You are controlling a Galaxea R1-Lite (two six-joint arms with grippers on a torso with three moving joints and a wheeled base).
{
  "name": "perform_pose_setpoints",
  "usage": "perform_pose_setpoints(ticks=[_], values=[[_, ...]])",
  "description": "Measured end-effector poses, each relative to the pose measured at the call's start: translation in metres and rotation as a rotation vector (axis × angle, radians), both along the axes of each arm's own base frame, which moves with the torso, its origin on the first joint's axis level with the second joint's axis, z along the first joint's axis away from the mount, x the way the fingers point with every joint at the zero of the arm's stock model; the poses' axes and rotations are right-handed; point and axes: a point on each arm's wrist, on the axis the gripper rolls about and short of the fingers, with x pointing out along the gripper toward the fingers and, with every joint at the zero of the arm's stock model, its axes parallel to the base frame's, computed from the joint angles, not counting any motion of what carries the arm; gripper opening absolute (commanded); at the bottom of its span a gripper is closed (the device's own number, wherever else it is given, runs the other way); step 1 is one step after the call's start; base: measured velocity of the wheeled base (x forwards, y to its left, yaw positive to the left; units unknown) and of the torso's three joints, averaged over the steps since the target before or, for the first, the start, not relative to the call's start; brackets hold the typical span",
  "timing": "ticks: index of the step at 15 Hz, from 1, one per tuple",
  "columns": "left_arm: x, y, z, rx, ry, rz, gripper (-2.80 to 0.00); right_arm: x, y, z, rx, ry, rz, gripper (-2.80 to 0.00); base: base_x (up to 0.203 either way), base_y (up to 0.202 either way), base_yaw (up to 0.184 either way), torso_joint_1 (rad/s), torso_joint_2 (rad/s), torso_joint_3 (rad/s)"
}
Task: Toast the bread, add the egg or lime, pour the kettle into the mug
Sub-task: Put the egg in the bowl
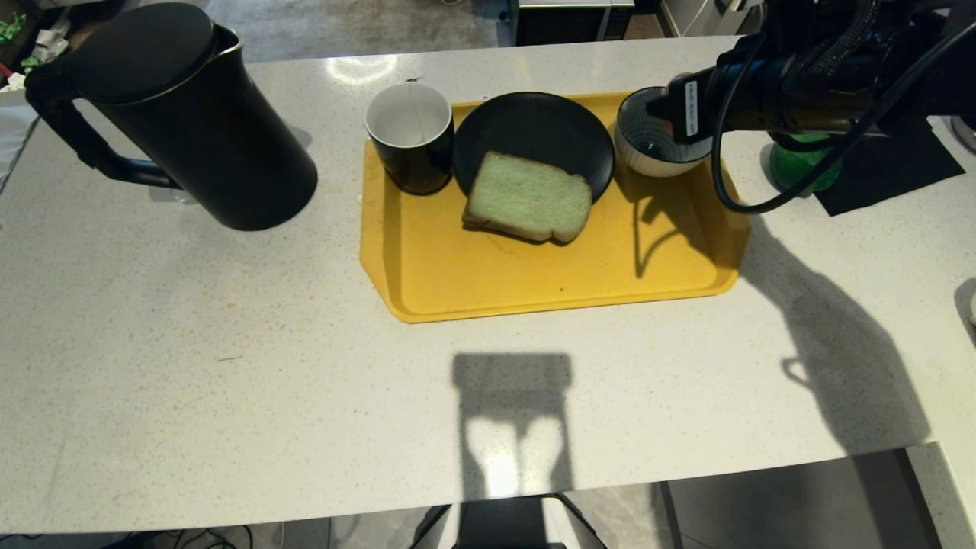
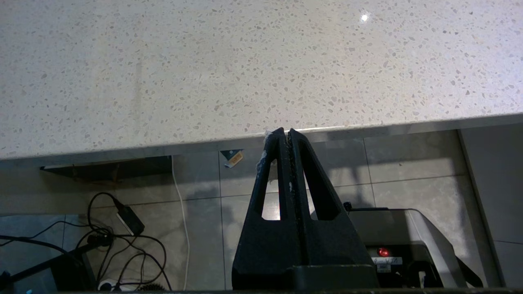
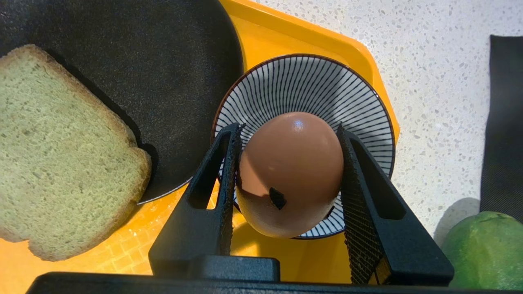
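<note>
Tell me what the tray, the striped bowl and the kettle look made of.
Tray: likely plastic, matte yellow, with a moulded grid texture in the right wrist view.
Striped bowl: probably glazed ceramic, glossy with fine painted lines.
Kettle: matte black body, plastic or coated metal, with a thin shiny metal rim.

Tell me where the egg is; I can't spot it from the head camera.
The egg is clamped in the right gripper, above the striped bowl at the tray's right end.

Tray (image 1: 427, 282) front half open. Kettle (image 1: 191, 114) blocks 10 o'clock; mug (image 1: 412, 137), plate (image 1: 534, 130), bowl (image 1: 656, 145) crowd 12.
</note>
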Motion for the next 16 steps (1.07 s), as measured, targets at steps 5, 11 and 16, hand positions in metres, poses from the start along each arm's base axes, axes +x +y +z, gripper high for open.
perform_pose_setpoints(ticks=[5, 11, 16], values=[[0.000, 0.000, 0.000, 0.000, 0.000, 0.000, -2.80, 0.000, 0.003, 0.001, -0.012, -0.009, 0.011, -2.80, 0.000, 0.000, 0.000, 0.000, 0.00, 0.000], [0.000, 0.000, 0.000, 0.000, 0.000, 0.000, -2.80, 0.012, 0.005, 0.002, -0.003, -0.076, -0.036, -2.80, 0.000, 0.000, 0.000, 0.000, 0.00, 0.000], [0.000, 0.000, 0.000, 0.000, 0.000, -0.001, -2.80, 0.019, 0.005, -0.003, -0.009, -0.068, -0.050, -2.80, 0.000, 0.000, 0.000, 0.000, 0.00, 0.000]])
